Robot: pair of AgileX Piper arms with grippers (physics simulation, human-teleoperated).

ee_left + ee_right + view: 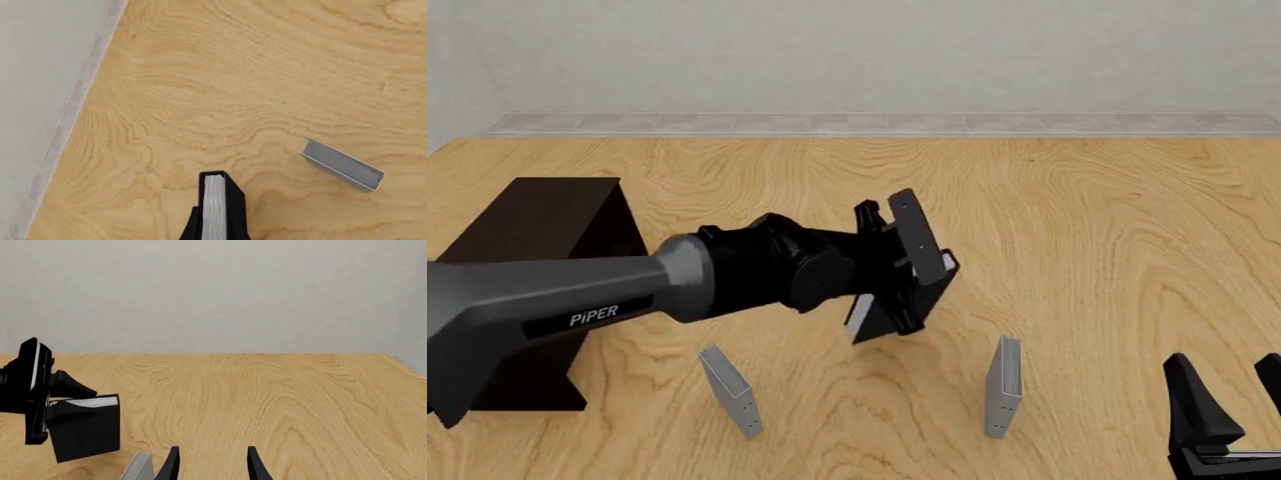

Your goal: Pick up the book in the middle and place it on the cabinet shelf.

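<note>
Book [894,300]: thick, black-covered, clamped in left gripper [904,262], lifted above table [1094,220], between two thin grey books [730,390]. Not yet on cabinet shelf [547,225]. Right gripper [212,462]: parted, holding nothing.

A pale grey wall [854,50] (plain, evenly lit) meets the light wood-grain table [1094,230] along a tiled strip [868,123].
</note>
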